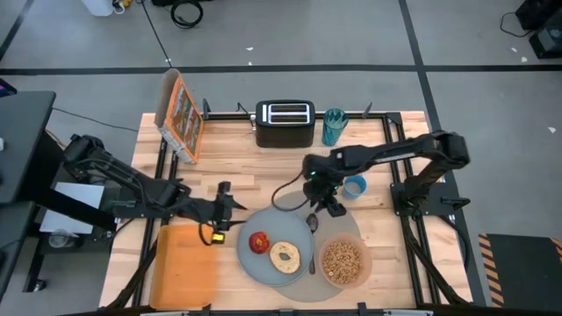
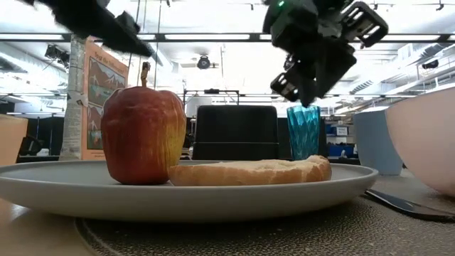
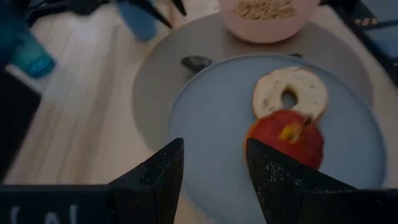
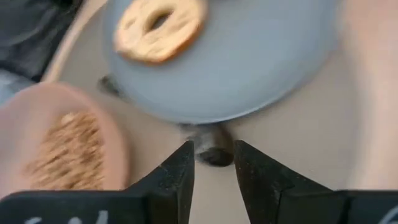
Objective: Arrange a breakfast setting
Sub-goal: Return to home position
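- Big round grey mat (image 1: 314, 288) lies at the table's front.
- Grey-blue plate (image 1: 263, 269) sits on it, bearing red apple (image 1: 258, 242) and bagel (image 1: 284, 256).
- Translucent pink bowl (image 2: 434, 135) stands right of the plate.
- Left gripper (image 3: 214, 146), spread and empty, hovers left of the plate.
- Right gripper (image 4: 212, 146), spread and empty, hangs over the metal spoon (image 1: 312, 230), which lies between plate and bowl.
- Small blue cup (image 1: 355, 186) stands behind the mat.

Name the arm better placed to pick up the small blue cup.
Right. The right gripper hangs over the far edge of the mat, right next to the small blue cup, fingers open. The left gripper is across the plate, by the orange tray, farther off.
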Controlling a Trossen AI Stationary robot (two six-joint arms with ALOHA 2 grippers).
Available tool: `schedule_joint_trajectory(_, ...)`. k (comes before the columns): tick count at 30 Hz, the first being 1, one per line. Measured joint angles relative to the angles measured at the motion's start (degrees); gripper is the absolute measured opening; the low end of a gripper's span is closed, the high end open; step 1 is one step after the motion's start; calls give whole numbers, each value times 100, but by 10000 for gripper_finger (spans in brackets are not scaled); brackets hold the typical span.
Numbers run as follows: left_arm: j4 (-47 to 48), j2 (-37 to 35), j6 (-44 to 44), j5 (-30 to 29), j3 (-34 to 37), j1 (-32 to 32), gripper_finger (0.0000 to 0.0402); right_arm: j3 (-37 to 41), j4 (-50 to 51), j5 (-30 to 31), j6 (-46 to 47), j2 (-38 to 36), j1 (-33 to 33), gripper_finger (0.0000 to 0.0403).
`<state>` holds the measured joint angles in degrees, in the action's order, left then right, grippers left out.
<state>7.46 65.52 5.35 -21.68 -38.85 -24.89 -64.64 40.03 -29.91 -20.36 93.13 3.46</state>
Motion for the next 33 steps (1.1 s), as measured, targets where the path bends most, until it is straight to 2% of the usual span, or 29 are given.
schedule_joint_trajectory(3, -486, -434, 124, -428, 424, -200, 183, 371, -600, 505, 208, -605, 2, 115)
schedule_joint_trajectory(9, -1403, -1371, 141, -1192, 1315, -546, 182, 1359, -1980, 1049, 481, -1986, 27, 110)
schedule_joint_trajectory(17, -3006, -2164, -305, -1330, 2536, -318, 172, 3039, -4167, 1415, 1091, -3575, 307, 108)
schedule_joint_trajectory(20, -3071, -2633, -436, -1325, 2846, -87, 151, 3588, -4512, 1888, 1211, -4165, 378, 101)
schedule_joint_trajectory(25, -3120, -3584, -685, -1257, 3262, 164, 106, 4291, -4960, 2041, 1546, -5317, 479, 83)
schedule_joint_trajectory(33, -3050, -4671, -1355, -1377, 3628, 219, 45, 4761, -4766, 2564, 2008, -6948, 682, 50)
